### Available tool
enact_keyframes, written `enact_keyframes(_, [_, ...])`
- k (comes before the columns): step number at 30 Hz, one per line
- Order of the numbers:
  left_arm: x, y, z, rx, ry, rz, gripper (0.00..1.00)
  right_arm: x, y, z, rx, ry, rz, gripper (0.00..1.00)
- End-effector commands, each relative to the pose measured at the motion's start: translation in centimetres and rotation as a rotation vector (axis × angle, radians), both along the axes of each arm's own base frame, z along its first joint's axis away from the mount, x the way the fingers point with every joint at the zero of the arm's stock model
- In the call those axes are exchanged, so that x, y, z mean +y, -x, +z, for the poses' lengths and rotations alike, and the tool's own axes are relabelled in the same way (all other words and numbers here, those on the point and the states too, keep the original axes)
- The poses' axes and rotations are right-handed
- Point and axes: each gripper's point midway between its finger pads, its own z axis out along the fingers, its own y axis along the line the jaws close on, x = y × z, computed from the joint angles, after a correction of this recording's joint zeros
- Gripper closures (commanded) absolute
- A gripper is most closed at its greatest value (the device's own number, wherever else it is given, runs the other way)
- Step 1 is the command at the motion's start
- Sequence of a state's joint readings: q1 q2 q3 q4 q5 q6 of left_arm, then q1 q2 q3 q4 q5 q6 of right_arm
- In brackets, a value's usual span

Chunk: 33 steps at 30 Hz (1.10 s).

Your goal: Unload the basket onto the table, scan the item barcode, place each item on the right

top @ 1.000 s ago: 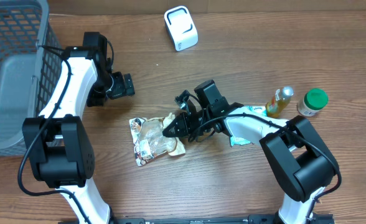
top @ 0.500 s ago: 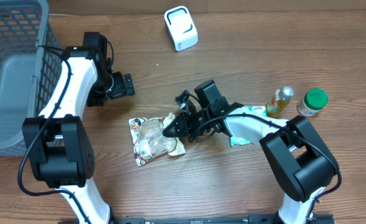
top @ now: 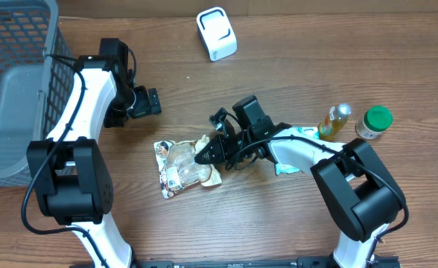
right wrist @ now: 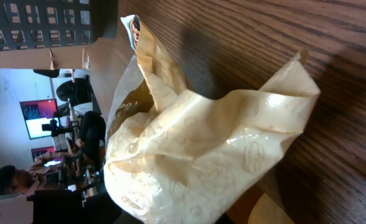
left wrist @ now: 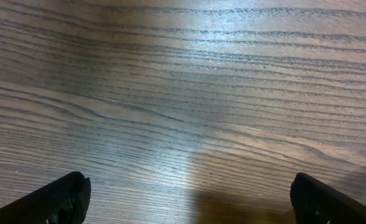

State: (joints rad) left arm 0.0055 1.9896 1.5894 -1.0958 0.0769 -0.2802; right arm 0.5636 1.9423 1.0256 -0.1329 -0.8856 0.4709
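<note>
The item is a crinkled cream packet [top: 180,168] with a printed edge, lying flat on the wooden table just left of centre. My right gripper [top: 205,155] is shut on the packet's right edge. In the right wrist view the packet [right wrist: 195,143] fills most of the picture and hides the fingertips. My left gripper [top: 149,102] sits apart at the upper left, open over bare wood, with both fingertips [left wrist: 65,199] wide apart and nothing between them. A white boxy scanner [top: 217,33] stands at the far middle of the table.
A grey mesh basket [top: 10,89] takes up the far left. A yellow bottle [top: 335,121] and a green-lidded jar [top: 374,123] stand at the right. A teal packet [top: 286,168] lies partly under the right arm.
</note>
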Motion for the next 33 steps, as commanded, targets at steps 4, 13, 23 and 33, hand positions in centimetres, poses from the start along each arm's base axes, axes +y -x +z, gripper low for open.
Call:
enact_keyframes(4, [-0.03,-0.36,1.07,-0.033,-0.011,-0.023,0.00,0.16,-0.03,0.26,-0.012,-0.010,0.009,0.90])
enact_keyframes(13, [-0.03,-0.36,1.07,-0.033,-0.011,-0.023,0.01,0.17,-0.01,0.25,-0.011,-0.009,0.009,0.90])
enact_keyframes(23, [-0.03,-0.36,1.07,-0.033,-0.011,-0.023,0.01,0.08,0.12,0.15,-0.002,-0.004,0.009,0.91])
enact_keyframes(33, [-0.03,-0.36,1.07,-0.033,-0.011,-0.023,0.01,0.08,0.10,0.15,-0.003,-0.004,0.009,0.91])
